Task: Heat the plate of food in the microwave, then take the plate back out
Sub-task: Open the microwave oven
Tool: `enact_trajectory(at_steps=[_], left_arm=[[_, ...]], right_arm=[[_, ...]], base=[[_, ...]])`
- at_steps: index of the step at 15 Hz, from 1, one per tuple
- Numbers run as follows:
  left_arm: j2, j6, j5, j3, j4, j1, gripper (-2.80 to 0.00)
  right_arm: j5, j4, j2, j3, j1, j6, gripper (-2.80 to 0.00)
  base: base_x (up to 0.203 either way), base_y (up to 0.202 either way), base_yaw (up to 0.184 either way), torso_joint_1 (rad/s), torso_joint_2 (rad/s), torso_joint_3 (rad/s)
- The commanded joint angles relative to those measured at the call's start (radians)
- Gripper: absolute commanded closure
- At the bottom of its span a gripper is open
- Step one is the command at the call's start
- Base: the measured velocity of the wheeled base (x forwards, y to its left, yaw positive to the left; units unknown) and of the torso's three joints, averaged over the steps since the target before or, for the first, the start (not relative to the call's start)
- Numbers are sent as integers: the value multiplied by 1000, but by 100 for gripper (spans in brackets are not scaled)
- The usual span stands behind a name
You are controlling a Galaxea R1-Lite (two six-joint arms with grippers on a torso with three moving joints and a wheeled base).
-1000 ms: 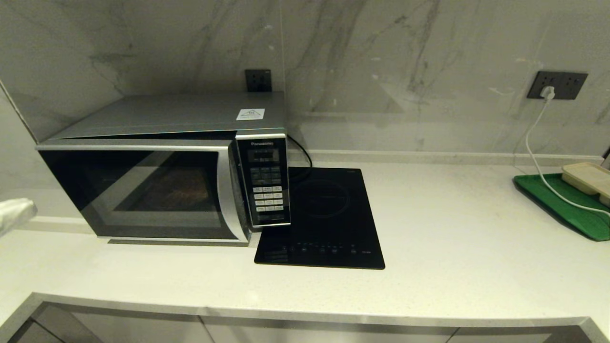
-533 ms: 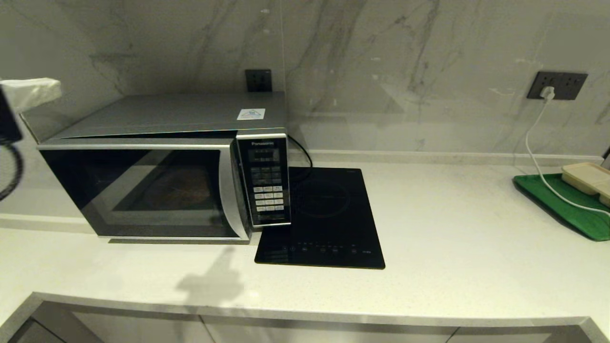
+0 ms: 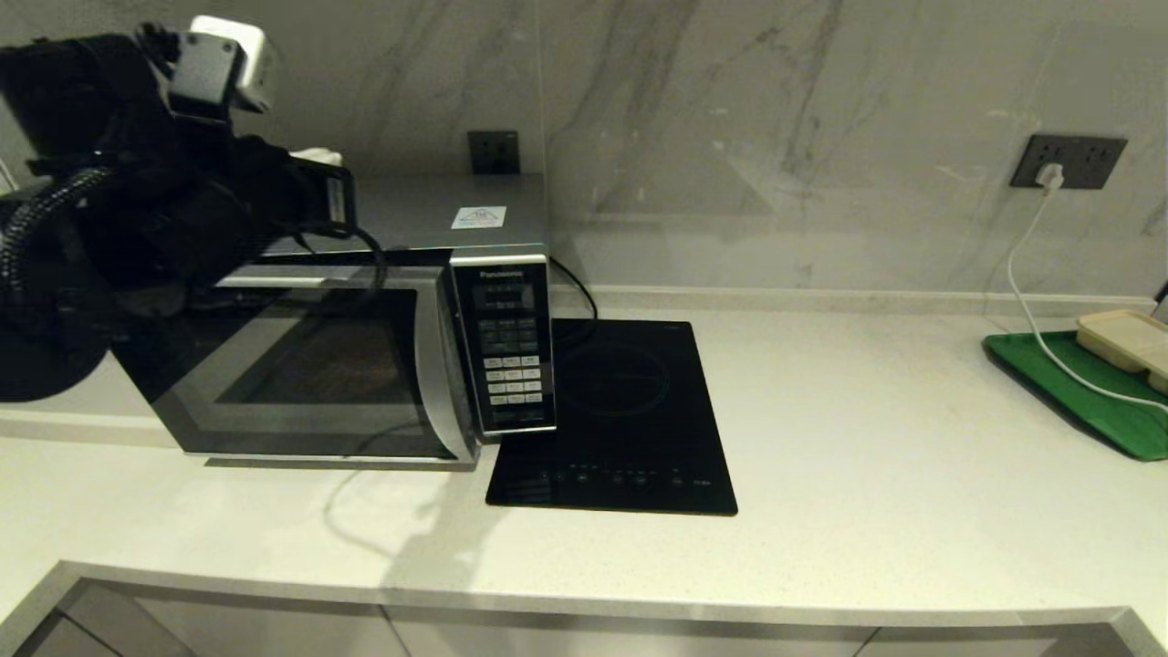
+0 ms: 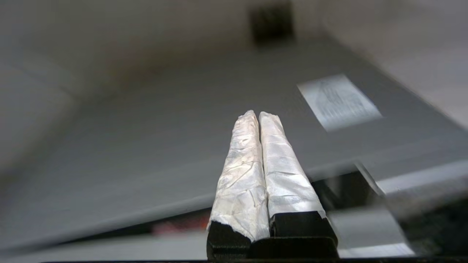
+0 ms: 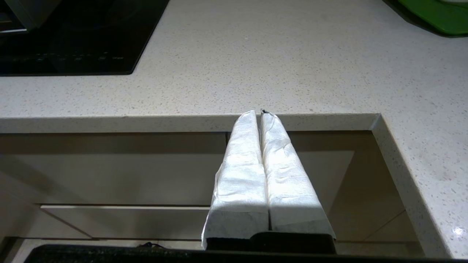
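Observation:
The silver microwave (image 3: 365,219) stands at the left of the counter, and its dark glass door (image 3: 292,365) sits a little ajar on the keypad side. Only a dim brownish shape shows through the glass; the plate of food cannot be made out. My left arm reaches in from the upper left. Its left gripper (image 3: 318,159) (image 4: 259,114) hovers shut and empty over the microwave's top, pointing toward the white sticker (image 4: 338,101). My right gripper (image 5: 259,112) is shut on nothing, low in front of the counter's front edge (image 5: 182,122), outside the head view.
A flat black induction hob (image 3: 620,420) lies right of the microwave. At the far right, a green board (image 3: 1086,392) carries a beige compartment tray (image 3: 1127,339), with a white cable (image 3: 1031,301) running up to a wall socket. Bare counter lies between.
My left arm has risen from the lower left edge and swung in over the microwave's top left. The microwave and everything else stayed put.

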Motion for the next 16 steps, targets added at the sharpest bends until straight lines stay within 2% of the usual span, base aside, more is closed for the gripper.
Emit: enact_trajectory(at_steps=[1, 4, 6, 11, 13, 16], left_arm=[[32, -79, 4, -40, 155, -43, 0], [-31, -189, 4, -149, 478, -77, 0], [-24, -259, 9, -247, 608, -81, 0], [70, -269, 91, -289, 629, -59, 0], [128, -270, 156, -338, 629, -59, 0], [155, -272, 169, -359, 631, -64, 0]], right_arm=[[0, 1, 1, 0, 0, 0, 0], [0, 1, 1, 0, 1, 1, 0], [0, 1, 1, 0, 1, -1, 0], [0, 1, 1, 0, 0, -1, 0], [0, 1, 1, 0, 0, 1, 0], [0, 1, 1, 0, 0, 1, 0]], base=[[0, 0, 0, 0, 0, 0], [0, 0, 0, 0, 0, 0], [0, 0, 0, 0, 0, 0], [0, 0, 0, 0, 0, 0], [0, 0, 0, 0, 0, 0], [0, 0, 0, 0, 0, 0]])
